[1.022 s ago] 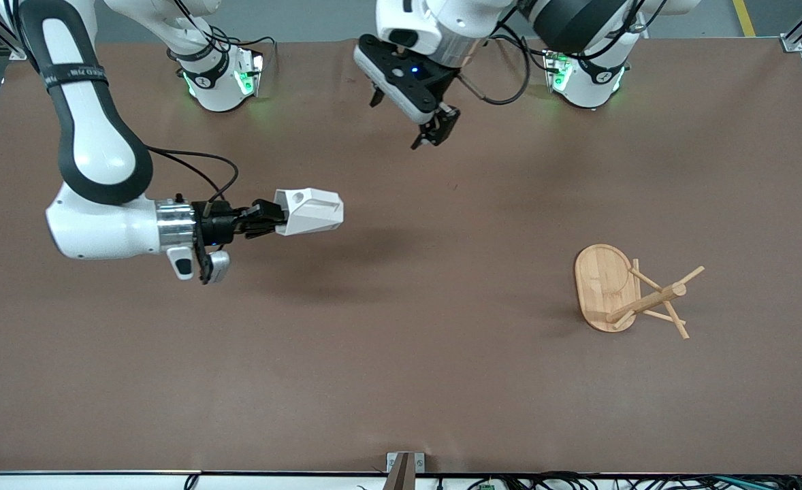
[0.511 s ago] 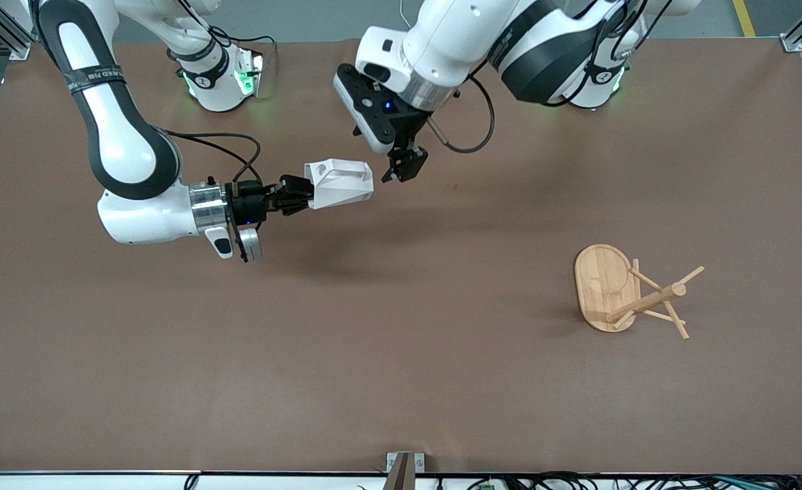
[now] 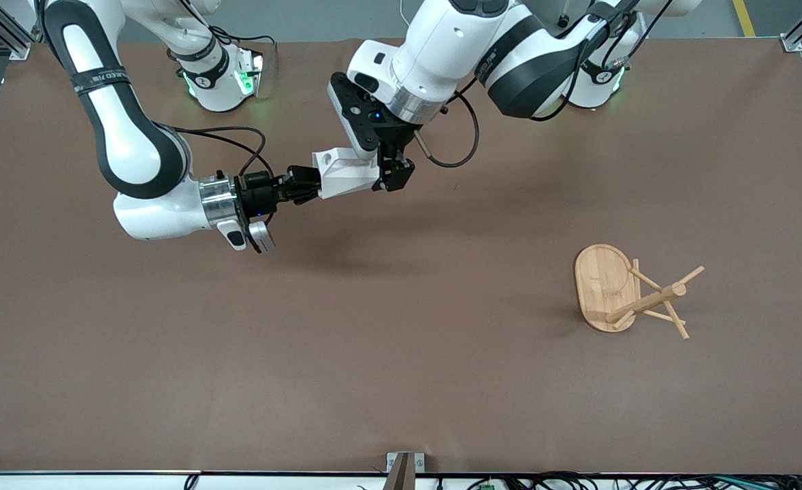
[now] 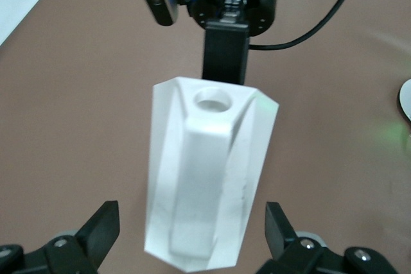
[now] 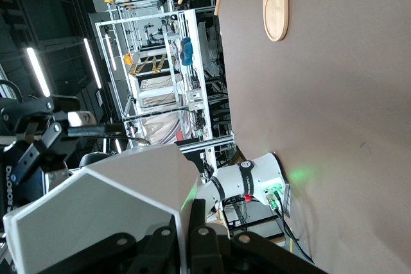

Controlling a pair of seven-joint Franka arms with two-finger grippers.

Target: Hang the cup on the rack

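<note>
**White cup held in the air between two grippers**

White and faceted, the small angular cup point(image 3: 342, 175) with a blocky, hole-pierced handle lies on its side in the air above the brown table point(image 3: 401, 381), toward the robots' bases and roughly midway along the table. The right gripper point(image 3: 303, 188) is clamped on its rim end. The left gripper point(image 3: 391, 175) sits at the cup's base end with its fingers point(image 4: 103, 226) spread wide on either side of the cup, not touching it in the left wrist view. From the cup, the light bamboo mug rack point(image 3: 629, 291) with an oval base and thin pegs stands at about four o'clock in the front view, well apart, toward the left arm's end.
</note>
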